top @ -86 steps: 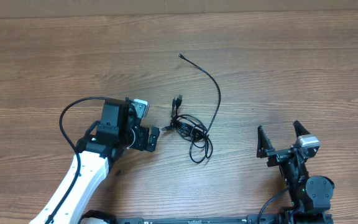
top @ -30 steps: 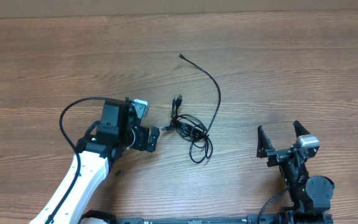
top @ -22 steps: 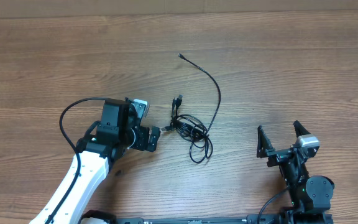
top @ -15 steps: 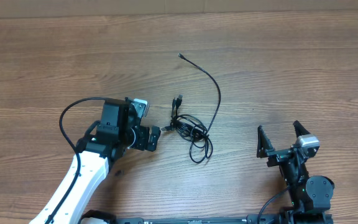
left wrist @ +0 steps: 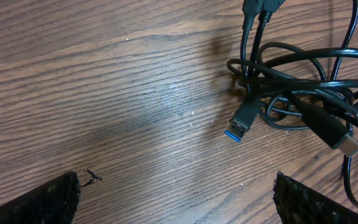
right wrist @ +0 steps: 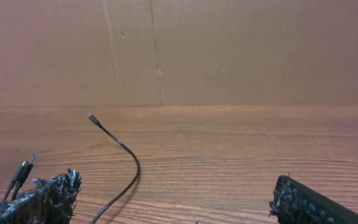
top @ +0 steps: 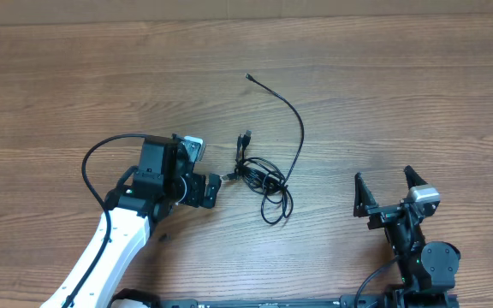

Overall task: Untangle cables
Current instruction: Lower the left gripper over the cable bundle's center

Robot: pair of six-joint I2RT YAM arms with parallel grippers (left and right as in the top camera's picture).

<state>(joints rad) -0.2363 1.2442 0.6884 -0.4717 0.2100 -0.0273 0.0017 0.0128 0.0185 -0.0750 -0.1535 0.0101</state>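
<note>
Two grippers gaped wide, empty: left gripper [top: 209, 190] sat just beside knotted cables [top: 264, 176] mid-tabletop [top: 400, 85], right gripper [top: 385, 185] well apart. Approach step, nothing untangled. Next move probably needed pinch on loose plug [left wrist: 238, 124].

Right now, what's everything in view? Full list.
thin black cables: several, exact number unclear, black, knotted at table centre
long loose black strand: one, black, arcs from the knot toward the far edge
blue-tipped flat plug: one, black and blue, sticks out of the knot toward the left gripper
wood-grain table: one, brown, under everything
plain brown back wall: one, behind the table
left gripper: black, open, just short of the knot
right gripper: black, open, near right, apart from the cables
</note>
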